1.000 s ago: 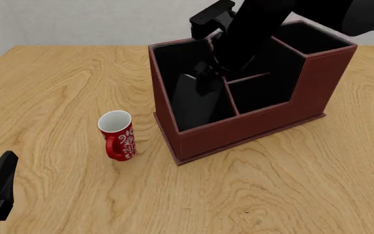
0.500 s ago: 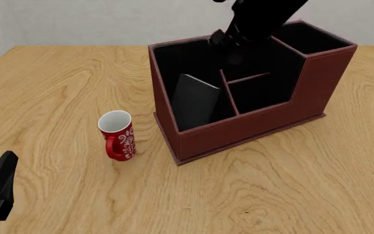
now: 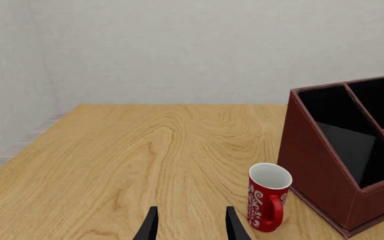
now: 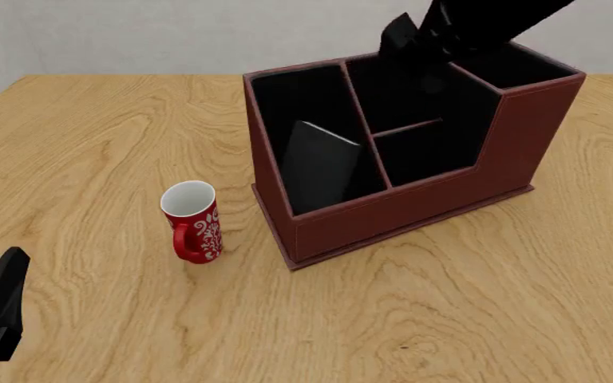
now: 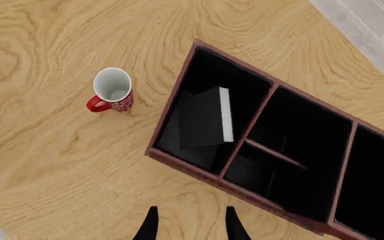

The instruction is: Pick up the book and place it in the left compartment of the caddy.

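1. Book (image 4: 321,162) sits inside the left compartment (image 4: 304,120) of the caddy (image 4: 413,203), center of the front view. It leans tilted, top edge toward the divider, lower end down in the slot. No hand is touching it.
2. Overhead wrist view confirms: book (image 5: 207,118) lies in the long slot at the caddy's low end, white page edge next to the divider, w/ bare black floor showing on both sides.
3. Task status, as I judge it: placing looks done. Book is in the right slot and let go. What's left is only pulling the right arm clear, maybe checking the book doesn't tip further. It rests slanted, not upright, but well within the walls.
4. Right gripper (image 5: 186,222) is high above the caddy, lower center of its own view; fingers spread apart, nothing between them. In the front view the right arm (image 4: 466,24) is a dark shape at upper right, over the caddy's back slots.
5. Left gripper (image 3: 189,225) is at the bottom of its view, fingers parted & empty, low over the table (image 4: 93,144); in the front view it's at lower left, well apart from the caddy.
6. Red mug (image 4: 191,221) stands upright just left of the caddy, not touching it.
7. Writing/brands: none readable. Mug has a white swirl pattern, no letters; book cover & caddy are plain.
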You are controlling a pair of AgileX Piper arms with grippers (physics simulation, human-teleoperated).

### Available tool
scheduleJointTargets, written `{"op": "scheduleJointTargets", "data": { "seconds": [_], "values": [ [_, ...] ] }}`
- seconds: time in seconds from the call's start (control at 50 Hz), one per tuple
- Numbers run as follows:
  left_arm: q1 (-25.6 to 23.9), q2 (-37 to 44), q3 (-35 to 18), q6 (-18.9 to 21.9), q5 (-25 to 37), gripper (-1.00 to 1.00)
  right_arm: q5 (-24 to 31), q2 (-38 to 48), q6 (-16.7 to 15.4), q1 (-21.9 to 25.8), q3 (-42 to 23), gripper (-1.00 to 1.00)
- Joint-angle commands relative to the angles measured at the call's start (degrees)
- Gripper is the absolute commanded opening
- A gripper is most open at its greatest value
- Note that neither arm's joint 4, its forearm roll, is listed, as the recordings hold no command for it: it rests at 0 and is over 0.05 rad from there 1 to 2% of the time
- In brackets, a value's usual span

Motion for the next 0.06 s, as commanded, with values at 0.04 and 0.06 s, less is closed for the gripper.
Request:
{"op": "scheduleJointTargets", "data": {
  "seconds": [0.04, 0.06],
  "values": [
    [0.0, 0.0, 0.0, 0.0, 0.0, 1.0, -3.9, -7.5, 1.9, 1.4, 5.6, 1.0],
    [0.0, 0.0, 0.0, 0.0, 0.0, 1.0, -4.1, -7.9, 2.1, 1.5, 6.0, 1.0]
  ]
}}
